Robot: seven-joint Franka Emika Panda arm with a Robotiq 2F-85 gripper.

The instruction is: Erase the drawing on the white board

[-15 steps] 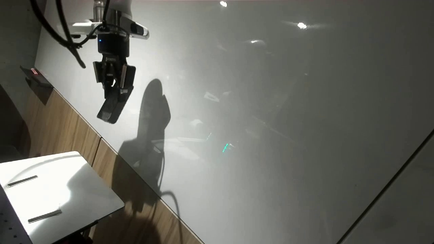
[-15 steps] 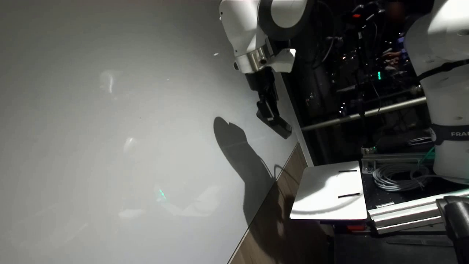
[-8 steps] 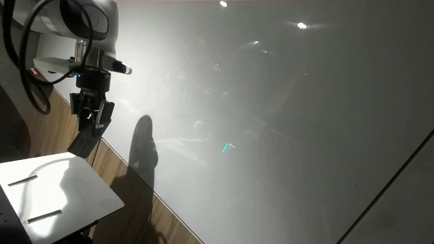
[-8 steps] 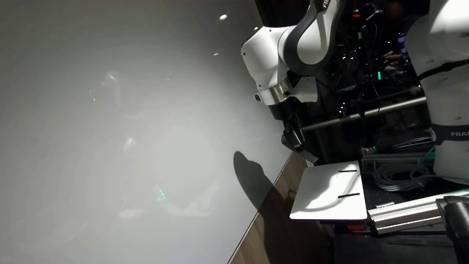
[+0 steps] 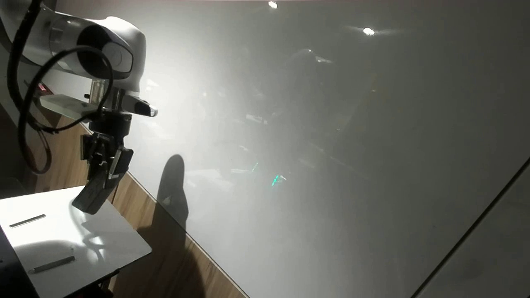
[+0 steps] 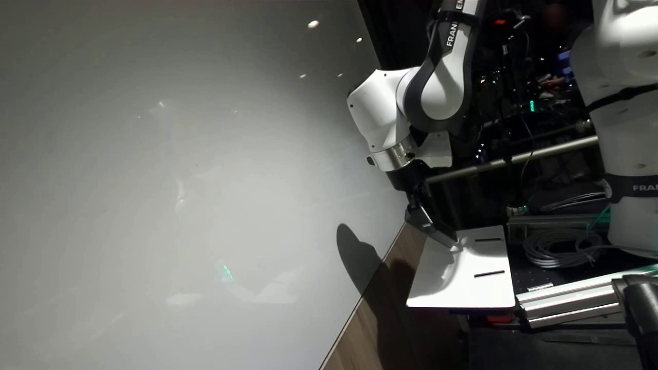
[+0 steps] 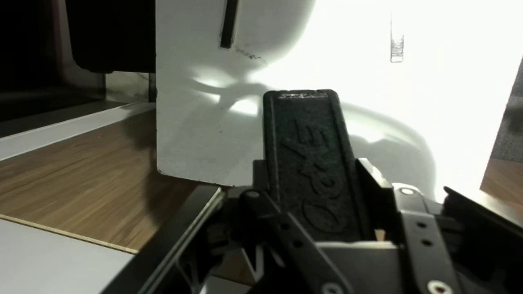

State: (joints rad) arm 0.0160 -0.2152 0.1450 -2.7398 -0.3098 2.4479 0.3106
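My gripper (image 7: 314,175) is shut on a dark, block-shaped eraser (image 7: 308,134) with raised lettering, its sides pinched between the two fingers. In both exterior views the eraser (image 5: 94,194) slants downward over the small white table top (image 6: 437,288); whether its lower end touches that surface I cannot tell. The white board (image 5: 331,231) is the large glossy panel filling most of both exterior views, with glare spots and the arm's shadow on it. My gripper (image 6: 420,213) stands off to the side, by the board's lower edge. The drawing is hidden or out of view.
Two dark strips lie on the white table top; one strip (image 5: 54,264) sits near its front. Wood panelling (image 5: 140,203) runs below the board. Beyond the table are coiled cable (image 6: 560,252), a metal profile (image 6: 570,303) and a rail (image 6: 514,159). A black cable (image 5: 25,124) loops off the arm.
The arm has come down, away from the board and over the small white table top, with the eraser still in the gripper. Its shadow on the board has dropped and shrunk.
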